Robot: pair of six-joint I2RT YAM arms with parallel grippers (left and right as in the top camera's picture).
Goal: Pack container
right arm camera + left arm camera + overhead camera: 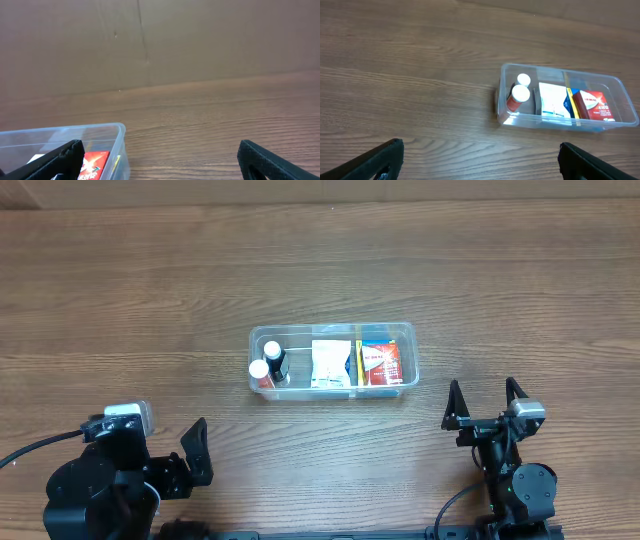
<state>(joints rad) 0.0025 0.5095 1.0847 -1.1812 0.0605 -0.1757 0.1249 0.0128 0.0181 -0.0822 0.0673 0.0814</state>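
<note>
Two bottles (pixel 272 350): white round caps, left end of container (pixel 330 327)
container: clear rounded plastic tub, mid-surface (pixel 150 300)
red box (pixel 381 365): right end
surface: woodgrain
left end effector (pixel 480 150): wide, empty
right end effector (pixel 484 395): wide, empty

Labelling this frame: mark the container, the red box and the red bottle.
container (pixel 300 328), overhead view, far rim.
red box (pixel 380 366), overhead view, top face.
red bottle (pixel 521 93), left wrist view, white cap.
</note>
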